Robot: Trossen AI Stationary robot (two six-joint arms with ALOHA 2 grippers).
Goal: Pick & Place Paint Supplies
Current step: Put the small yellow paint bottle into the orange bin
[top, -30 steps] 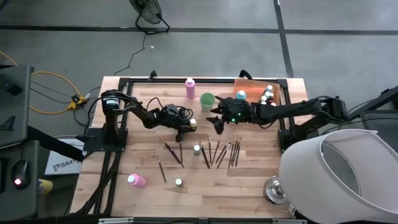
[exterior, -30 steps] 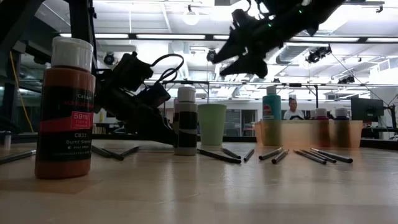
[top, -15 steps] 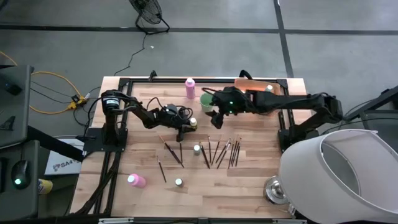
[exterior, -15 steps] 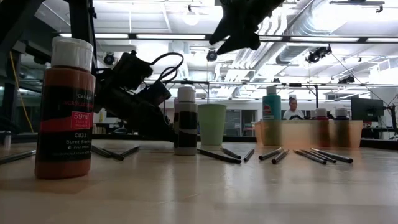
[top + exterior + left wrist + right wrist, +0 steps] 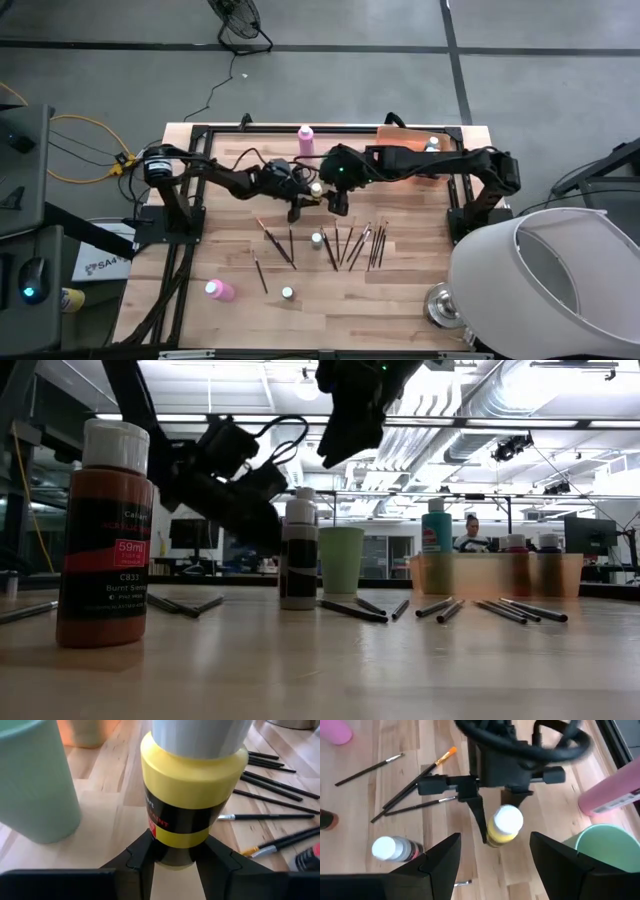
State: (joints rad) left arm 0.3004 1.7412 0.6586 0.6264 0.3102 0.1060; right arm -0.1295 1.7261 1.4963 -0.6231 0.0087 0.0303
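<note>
A small yellow paint bottle (image 5: 192, 790) with a white cap stands upright in my left gripper (image 5: 177, 857), which is shut on it near the table's middle (image 5: 305, 195). My right gripper (image 5: 495, 855) hangs open above and just right of that bottle (image 5: 338, 203), pointing down and touching nothing. Several thin dark brushes (image 5: 350, 245) lie flat on the wood. A white-capped dark bottle (image 5: 298, 555) and a brown bottle (image 5: 103, 530) stand on their bases. A pink bottle (image 5: 306, 140) stands near the far edge, and another (image 5: 219, 290) lies on its side. My left gripper pinches the yellow bottle's lower body (image 5: 175, 847) between its two fingers (image 5: 142, 857), one on each side. The fingers come level from the table's left. The bottle stays upright, cap up (image 5: 507, 817), and appears lifted off the table.
The light green cup (image 5: 342, 560) stands just beyond the held bottle, under my right arm. The orange tray (image 5: 490, 573) at the far right holds several bottles, and a teal bottle (image 5: 436, 525) stands in it. Bare wood lies toward the near edge.
My left gripper has risen from table height with the yellow bottle and shifted slightly toward the far edge. My right gripper has moved toward the table's left and upward, and now hangs over the left gripper and its bottle.
</note>
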